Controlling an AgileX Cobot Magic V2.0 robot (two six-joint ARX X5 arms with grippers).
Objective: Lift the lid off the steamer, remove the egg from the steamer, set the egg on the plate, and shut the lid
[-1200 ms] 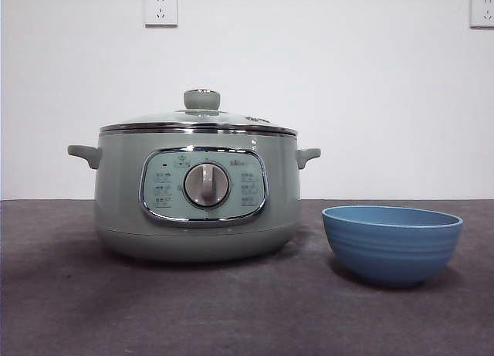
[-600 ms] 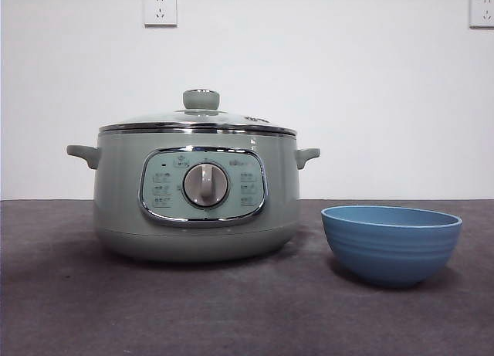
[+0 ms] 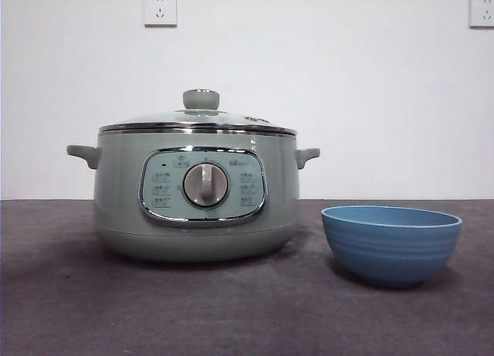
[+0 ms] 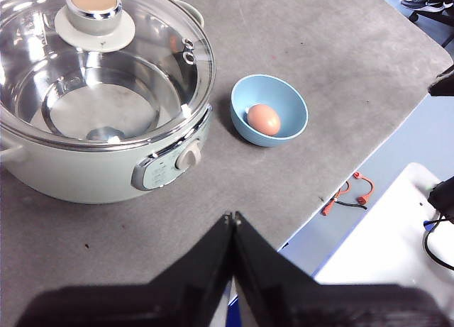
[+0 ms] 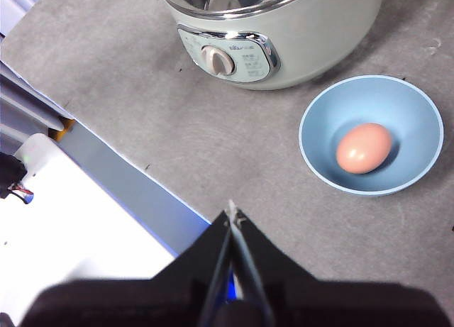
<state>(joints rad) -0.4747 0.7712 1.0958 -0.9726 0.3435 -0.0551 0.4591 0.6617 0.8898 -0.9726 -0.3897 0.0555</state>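
Nothing has shifted on the table over the last second; the steamer and the plate stand where they stood. The lid sits closed and level on the steamer, knob upward, and the control dial faces the front camera. The egg lies on its side in the bottom of the plate, its long axis roughly level. The plate stands just beside the steamer, apart from it. The left gripper hangs high above the table's near edge, jaws pressed together and holding nothing. The right gripper likewise hovers clear, jaws closed and empty.
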